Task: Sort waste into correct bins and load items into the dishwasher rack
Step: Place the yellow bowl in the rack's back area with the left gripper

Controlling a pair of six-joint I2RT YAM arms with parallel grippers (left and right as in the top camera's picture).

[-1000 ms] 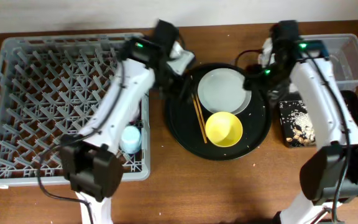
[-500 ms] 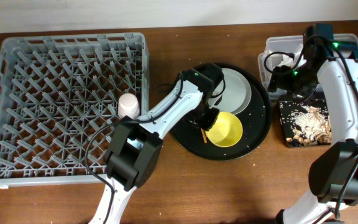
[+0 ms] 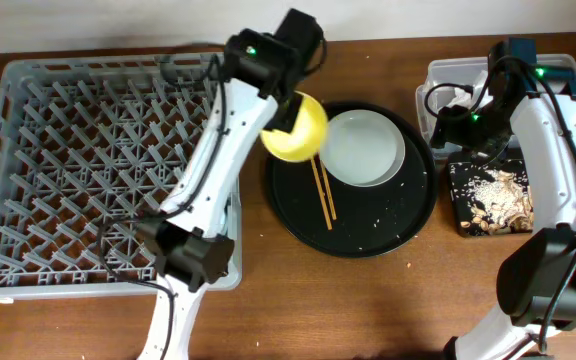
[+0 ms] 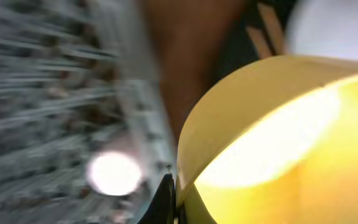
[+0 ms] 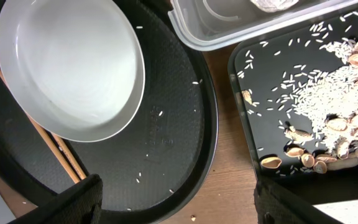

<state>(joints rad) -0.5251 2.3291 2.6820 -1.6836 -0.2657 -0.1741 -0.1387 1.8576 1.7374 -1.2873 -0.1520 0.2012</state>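
The brown wooden table runs up to a pale wall along its far edge. The grey dishwasher rack fills the left half, from near the far-left corner down towards the near edge. The left arm reaches across the rack's right side. The left gripper is closed on the rim of the yellow bowl, which hangs tilted just below it. The bowl is over the far-left rim of the round black tray at the table's middle. The left wrist view is badly blurred. It shows one dark finger on each side of the bowl's edge, and a pale round blur inside the rack that I cannot identify.

On the round tray, the white plate lies just right of the bowl, and the chopsticks lie side by side at its left edge.

The right gripper hovers between the round tray and the clear tub at the far-right corner. From its wrist, the fingers stand wide apart with nothing between them. Something white and crumpled lies in the tub. Just nearer, along the right edge, the shallow black tray holds food scraps, pale grains and shell-like bits. Loose grains dot the round tray.
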